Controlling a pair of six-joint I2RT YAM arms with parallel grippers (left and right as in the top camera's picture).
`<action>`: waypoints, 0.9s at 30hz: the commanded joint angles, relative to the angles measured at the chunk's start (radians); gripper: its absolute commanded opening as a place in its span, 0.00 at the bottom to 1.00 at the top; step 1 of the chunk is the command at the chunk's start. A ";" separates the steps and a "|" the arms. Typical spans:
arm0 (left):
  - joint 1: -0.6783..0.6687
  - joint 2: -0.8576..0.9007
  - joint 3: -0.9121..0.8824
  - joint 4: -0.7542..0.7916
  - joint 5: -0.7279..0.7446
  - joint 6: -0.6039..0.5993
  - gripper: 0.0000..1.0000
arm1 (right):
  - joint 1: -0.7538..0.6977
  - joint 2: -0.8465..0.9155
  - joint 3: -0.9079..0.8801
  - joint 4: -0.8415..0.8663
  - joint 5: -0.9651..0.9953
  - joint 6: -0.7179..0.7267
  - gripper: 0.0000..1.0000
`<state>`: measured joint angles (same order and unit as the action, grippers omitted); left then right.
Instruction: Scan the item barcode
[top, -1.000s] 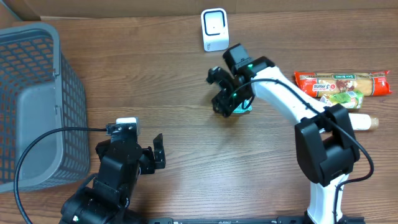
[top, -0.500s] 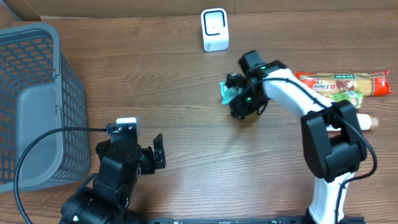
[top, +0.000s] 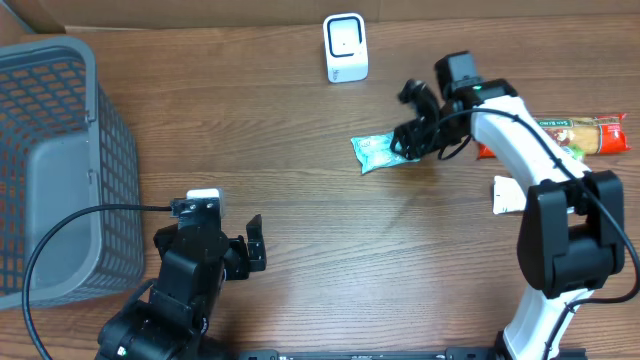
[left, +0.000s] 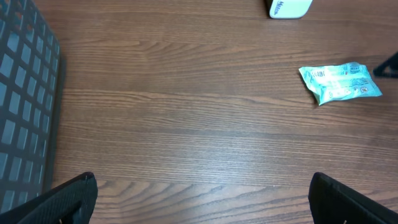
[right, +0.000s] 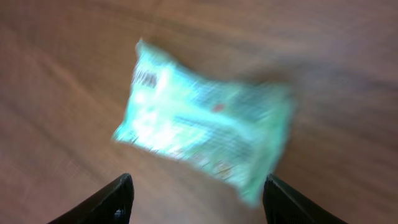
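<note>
The item, a light green packet (top: 378, 152), lies flat on the wooden table, below and to the right of the white scanner (top: 345, 47). My right gripper (top: 408, 142) hovers over the right end of the packet, open, with nothing between its fingers. In the right wrist view the packet (right: 202, 130) is blurred and lies just ahead of the gripper (right: 200, 202). My left gripper (top: 254, 250) rests open at the lower left, far from the packet. Its wrist view shows the packet (left: 340, 82) at the right and the scanner (left: 289, 7) at the top edge.
A grey mesh basket (top: 55, 165) fills the left side and shows at the left of the left wrist view (left: 25, 118). A long red packet (top: 560, 133) and a white item (top: 506, 195) lie at the right, partly behind my right arm.
My right gripper has moved right and toward the back, and now hangs over the right end of the green packet. The left arm has not moved.
</note>
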<state>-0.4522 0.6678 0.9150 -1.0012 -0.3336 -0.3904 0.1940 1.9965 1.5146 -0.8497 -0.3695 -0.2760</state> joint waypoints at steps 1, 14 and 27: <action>-0.006 -0.002 -0.005 0.004 -0.013 -0.014 1.00 | -0.019 0.025 0.023 0.040 -0.020 0.024 0.68; -0.006 -0.002 -0.005 0.004 -0.013 -0.014 1.00 | -0.021 0.103 0.009 0.069 -0.078 0.023 0.68; -0.006 -0.002 -0.005 0.004 -0.013 -0.014 1.00 | -0.021 0.108 -0.102 0.168 -0.120 0.022 0.68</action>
<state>-0.4522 0.6678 0.9150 -1.0012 -0.3336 -0.3904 0.1715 2.1033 1.4479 -0.7002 -0.4713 -0.2581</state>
